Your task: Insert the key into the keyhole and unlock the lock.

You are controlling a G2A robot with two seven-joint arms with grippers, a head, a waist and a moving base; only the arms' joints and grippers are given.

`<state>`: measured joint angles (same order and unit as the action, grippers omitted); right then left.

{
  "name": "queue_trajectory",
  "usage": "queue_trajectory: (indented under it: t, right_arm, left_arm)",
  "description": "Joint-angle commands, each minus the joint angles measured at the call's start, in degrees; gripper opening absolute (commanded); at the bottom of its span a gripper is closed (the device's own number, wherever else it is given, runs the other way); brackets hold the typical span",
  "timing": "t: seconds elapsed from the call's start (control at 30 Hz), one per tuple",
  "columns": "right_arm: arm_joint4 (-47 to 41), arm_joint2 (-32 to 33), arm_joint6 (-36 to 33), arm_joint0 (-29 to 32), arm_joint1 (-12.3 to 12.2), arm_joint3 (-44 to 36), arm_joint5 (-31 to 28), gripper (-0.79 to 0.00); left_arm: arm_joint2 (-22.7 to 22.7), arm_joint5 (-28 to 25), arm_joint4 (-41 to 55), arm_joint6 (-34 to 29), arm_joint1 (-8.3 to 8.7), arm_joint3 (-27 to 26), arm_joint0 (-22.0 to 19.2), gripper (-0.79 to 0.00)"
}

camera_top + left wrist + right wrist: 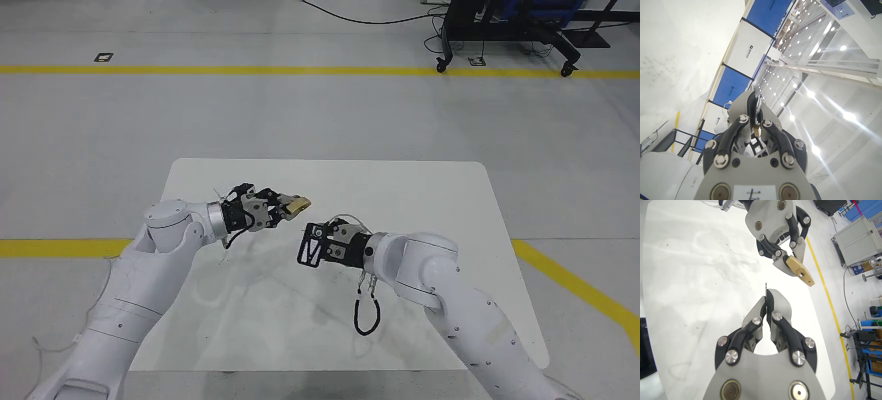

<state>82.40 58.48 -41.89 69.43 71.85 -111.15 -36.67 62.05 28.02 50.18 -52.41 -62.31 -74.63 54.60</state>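
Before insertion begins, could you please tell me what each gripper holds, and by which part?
Left gripper holds the padlock by its shackle; right gripper pinches the key, blade tip jutting out.

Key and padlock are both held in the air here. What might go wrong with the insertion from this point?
1. The key shows only a thin tip beyond the right gripper and sits off to one side of the keyhole; a misaligned push may strike the brass face instead.
2. The left gripper pinches the padlock by its shackle, the body sticking out, so insertion force might pivot it or make it slip.
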Motion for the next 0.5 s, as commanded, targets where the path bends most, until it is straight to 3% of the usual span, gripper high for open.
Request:
queue_trajectory:
  t: [0.0,0.1,0.2,0.3,0.47]
  right_arm:
    - [-1.46,0.67,1.98,0.55,-0.02,0.5,1.01,-0.785]
    - [-9.21,4.31,7.3,1.58,-0.34,2.73,-0.28,-0.785]
    - [-17.99,7.89,11.98,2.4,-0.88,5.68,-5.56,-0.785]
    - [-23.65,8.81,11.03,1.95,-1.35,8.84,-10.47,-0.785]
    - [-28.9,7.63,7.14,-0.08,-1.65,11.66,-12.05,-0.785]
  left_arm:
    - [0.34,0.27,2.07,-1.93,-0.07,0.51,-0.04,-0.785]
    - [0.85,1.05,5.01,-6.35,-0.08,1.47,-0.2,-0.785]
    - [0.64,2.18,5.66,-12.59,0.05,2.28,-0.93,-0.785]
    - [-0.33,1.92,4.43,-18.65,0.15,2.72,-1.74,-0.785]
    - [-1.88,0.48,0.76,-22.2,0.25,3.78,-2.94,-0.785]
